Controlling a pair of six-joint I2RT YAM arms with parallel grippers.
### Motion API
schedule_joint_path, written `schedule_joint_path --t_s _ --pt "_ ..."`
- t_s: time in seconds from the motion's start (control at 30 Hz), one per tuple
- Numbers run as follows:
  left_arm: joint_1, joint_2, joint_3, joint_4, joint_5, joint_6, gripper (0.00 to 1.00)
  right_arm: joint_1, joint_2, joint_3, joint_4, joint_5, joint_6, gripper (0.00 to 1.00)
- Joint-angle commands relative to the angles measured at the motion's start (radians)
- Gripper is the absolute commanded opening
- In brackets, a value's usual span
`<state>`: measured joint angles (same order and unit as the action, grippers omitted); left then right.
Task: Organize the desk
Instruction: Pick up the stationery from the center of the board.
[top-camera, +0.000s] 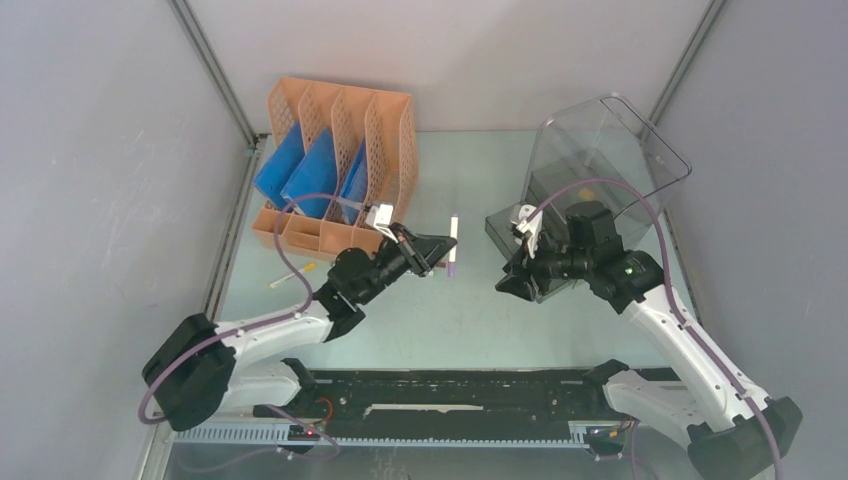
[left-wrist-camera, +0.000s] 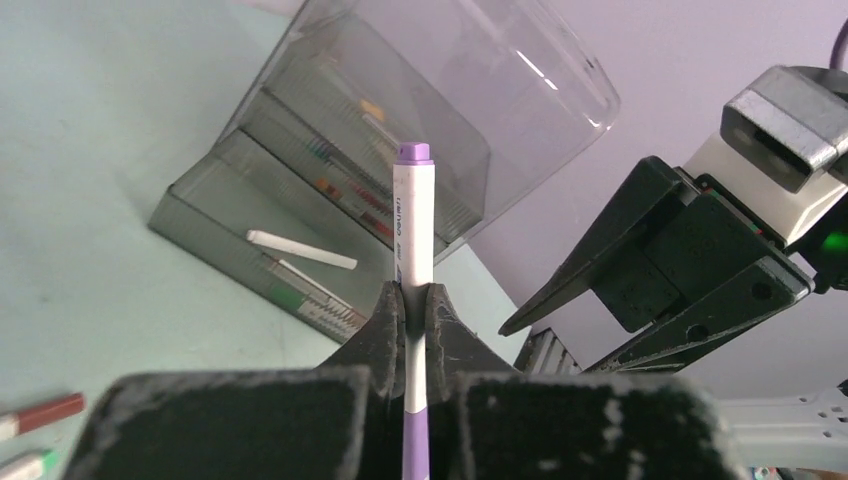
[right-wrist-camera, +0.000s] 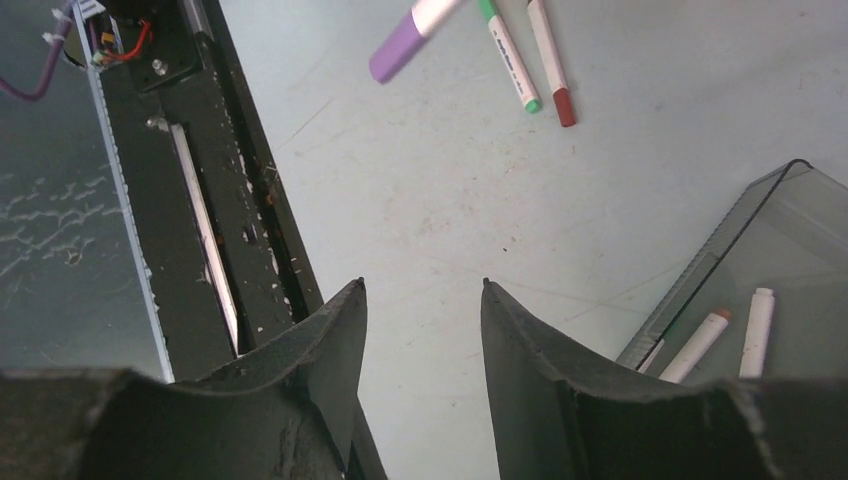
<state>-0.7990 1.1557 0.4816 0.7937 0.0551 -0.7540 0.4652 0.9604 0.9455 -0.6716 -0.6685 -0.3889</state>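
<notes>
Between the left gripper's (left-wrist-camera: 415, 300) fingertips, pressed fully together, stands a purple-and-white marker (left-wrist-camera: 413, 222). It is pinched around its white barrel, and a small purple end pokes out beyond the tips toward the clear drawer box (left-wrist-camera: 420, 90). From where I stand the right gripper (right-wrist-camera: 420, 292) hangs about half open with nothing in it. It sits just in front of that box's pulled-out lowest drawer (right-wrist-camera: 770, 250), where a few white pens lie.

The marker looks light, stiff and slick-barrelled. The mid-barrel hold seems right to me, since a grip nearer either end would likely let it swing. The desk (top-camera: 450, 320), the mint-green top spreading left of the drawer box and toward the arms, is hard, smooth and fixed. It offers nothing to grasp, and round pens will probably roll on it.

A red marker (right-wrist-camera: 551, 60) and a green one (right-wrist-camera: 508, 55) lie side by side on the desk well left of the drawer box, toward the orange file rack (top-camera: 340, 130) with its blue folders (top-camera: 300, 172).

The open room for moving lies left of the box, though both arms crowd close together there. I'd mind the drawer's front lip, the grey wall (top-camera: 770, 150) just right of the box, and the black rail (top-camera: 450, 405) on its near side.
</notes>
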Motion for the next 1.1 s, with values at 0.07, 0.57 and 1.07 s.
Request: schedule_joint_path --t_s 0.07,0.57,1.07 --pt "-0.048 0.125 0.082 0.221 -0.004 0.008 0.00 -0.037 -0.030 0.044 0.072 -0.085 0.136 0.54" --pt "-0.140 0.266 0.171 0.342 -0.096 -0.021 0.00 -0.061 -0.035 0.037 0.190 -0.103 0.366 0.55" --pt "-0.222 0.292 0.232 0.342 -0.151 0.003 0.00 -0.067 -0.060 0.002 0.267 -0.022 0.506 0.55"
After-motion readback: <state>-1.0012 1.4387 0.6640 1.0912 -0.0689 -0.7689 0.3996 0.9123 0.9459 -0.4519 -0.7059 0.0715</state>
